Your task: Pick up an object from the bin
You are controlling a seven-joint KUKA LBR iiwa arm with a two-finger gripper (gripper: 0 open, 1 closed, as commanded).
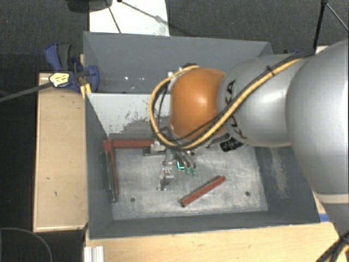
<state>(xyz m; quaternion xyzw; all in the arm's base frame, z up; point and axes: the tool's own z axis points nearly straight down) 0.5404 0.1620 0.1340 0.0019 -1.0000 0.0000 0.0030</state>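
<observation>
Gripper (173,172) approx half hid by orange cover (196,105).

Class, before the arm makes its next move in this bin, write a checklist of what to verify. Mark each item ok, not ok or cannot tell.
1. Gripper is inside the bin, over the middle of the floor: ok.
2. Reddish-brown stick lies flat and slanted, toward the view's right of the gripper and apart from it: ok.
3. Stick has room from every wall: ok.
4. Reddish bar and dark bar lie free of the walls: not ok, both hug the back-left corner.
5. Gripper already carries something: cannot tell.
</observation>
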